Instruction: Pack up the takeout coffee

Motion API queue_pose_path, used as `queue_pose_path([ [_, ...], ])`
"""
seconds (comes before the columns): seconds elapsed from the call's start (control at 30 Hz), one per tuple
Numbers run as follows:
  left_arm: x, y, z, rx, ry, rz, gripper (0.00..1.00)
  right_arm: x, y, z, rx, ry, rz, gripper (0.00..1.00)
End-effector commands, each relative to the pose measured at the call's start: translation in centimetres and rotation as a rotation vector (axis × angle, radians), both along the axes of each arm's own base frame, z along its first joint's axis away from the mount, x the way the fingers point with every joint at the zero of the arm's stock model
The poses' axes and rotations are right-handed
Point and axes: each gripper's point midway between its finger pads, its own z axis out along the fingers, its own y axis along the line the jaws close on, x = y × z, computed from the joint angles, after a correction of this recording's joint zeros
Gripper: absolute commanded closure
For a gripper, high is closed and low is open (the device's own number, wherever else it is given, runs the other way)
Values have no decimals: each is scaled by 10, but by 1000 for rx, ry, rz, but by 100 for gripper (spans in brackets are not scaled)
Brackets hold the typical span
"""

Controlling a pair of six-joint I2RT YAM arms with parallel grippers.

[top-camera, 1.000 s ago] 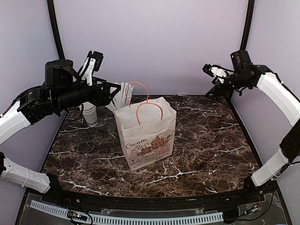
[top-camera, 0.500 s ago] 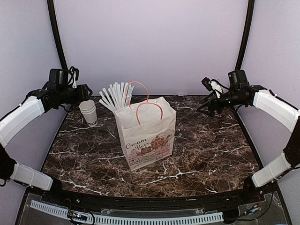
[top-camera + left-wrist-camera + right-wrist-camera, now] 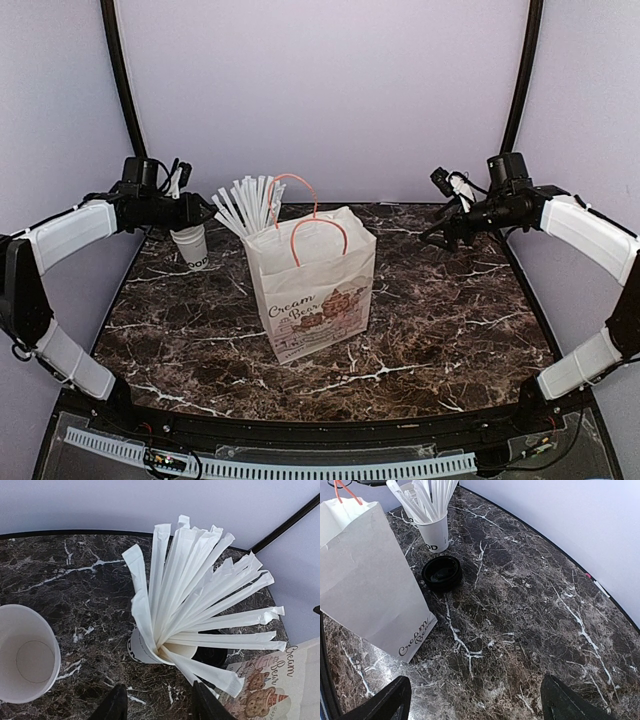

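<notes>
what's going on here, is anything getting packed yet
Nothing is held right now. The left pincer is open above the cup of straws, with a lidless white cup beside it. The right pincer is open over the marble table on the far right. The paper bag stands upright mid-table and a black lid lies near the straw cup. No lidded coffee cup shows in any view.

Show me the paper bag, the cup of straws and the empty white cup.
paper bag [image 3: 312, 282]: top external view, on its front face.
cup of straws [image 3: 437, 534]: right wrist view, on its white side wall.
empty white cup [image 3: 31, 660]: left wrist view, on its inner bottom.
</notes>
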Motion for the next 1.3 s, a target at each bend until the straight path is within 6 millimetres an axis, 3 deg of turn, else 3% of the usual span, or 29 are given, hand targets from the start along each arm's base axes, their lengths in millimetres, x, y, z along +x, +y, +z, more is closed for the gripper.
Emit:
queue_pose_path([
  [0.0, 0, -12, 12, -63, -33, -63, 54, 0, 4, 5, 24, -19, 18, 9],
  [0.13, -5, 0, 17, -42, -59, 8, 51, 0, 5, 7, 28, -16, 21, 9],
  [0.23, -19, 7, 48, -48, -177, 41, 48, -1, 5, 7, 30, -13, 25, 9],
  [0.3, -26, 6, 49, -55, -188, 27, 46, -1, 6, 7, 34, -11, 29, 9],
  [0.5, -32, -15, 24, -102, -116, -104, 49, 0, 8, 8, 43, -7, 39, 9],
  [0.73, -18, -20, 16, -97, -92, -128, 56, -2, 7, 6, 34, -8, 35, 9],
  [1.27, 3, -27, 9, -108, -100, -147, 86, -3, 6, 5, 29, -10, 35, 9],
])
